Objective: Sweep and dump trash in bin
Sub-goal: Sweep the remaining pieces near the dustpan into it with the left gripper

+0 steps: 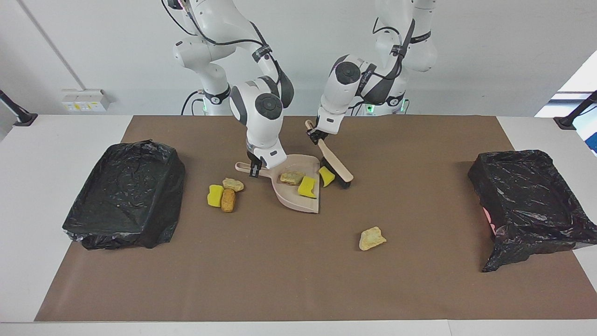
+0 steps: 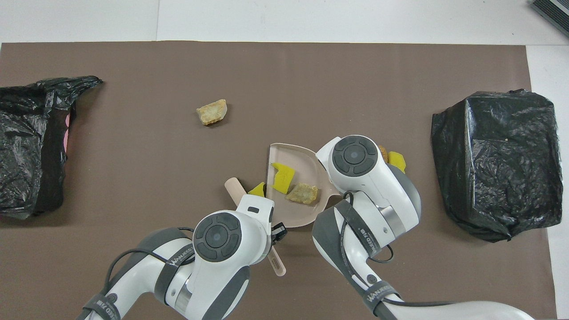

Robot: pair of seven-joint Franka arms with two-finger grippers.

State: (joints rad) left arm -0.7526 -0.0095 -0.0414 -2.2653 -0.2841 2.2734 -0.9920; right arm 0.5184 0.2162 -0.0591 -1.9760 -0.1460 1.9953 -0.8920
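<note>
Sweeping step in hand: the left gripper is clamping shut on the handle of the brush and angling its bristles against a yellow foam piece sitting right at the open lip of the dustpan. The right gripper is gripping the dustpan handle shut, holding the pan flat on the brown mat. Inside the pan are lying a tan rock-like lump and another yellow foam chunk. Trash not yet collected: a cluster of yellow foam, a pale lump and an orange-brown lump beside the pan handle toward the right arm's end, and a lone tan lump farther from the robots. Two black-bagged bins are waiting at the table ends. Next move likely calls for pushing the foam piece over the lip while the pan is staying braced, then going after the cluster and the lone lump before dumping.
</note>
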